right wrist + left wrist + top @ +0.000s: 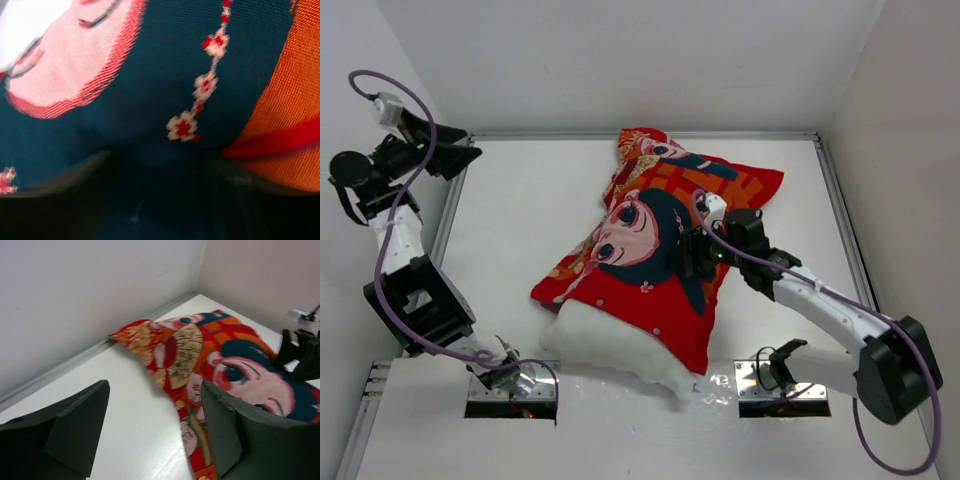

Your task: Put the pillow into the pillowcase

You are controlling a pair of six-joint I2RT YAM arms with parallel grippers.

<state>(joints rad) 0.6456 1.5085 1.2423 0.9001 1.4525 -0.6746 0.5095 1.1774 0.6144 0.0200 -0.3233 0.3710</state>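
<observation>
The pillow [620,345] lies on the table [520,220] along 7-to-1 o'clock, its white end poking from the pillowcase [660,260] at 7; my right jaws, spread, sit low over the case's middle, far nearer than my left jaws, spread and empty at 10.

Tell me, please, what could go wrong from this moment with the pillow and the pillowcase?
1. The pillow has its near end outside the pillowcase, and neither gripper holds anything, so the case may slide back off.
2. The right gripper sits low on the cloth with jaws apart; lifting away, it may snag and drag the fabric.
3. The left gripper is open, far off at the side, so it cannot help quickly.
</observation>
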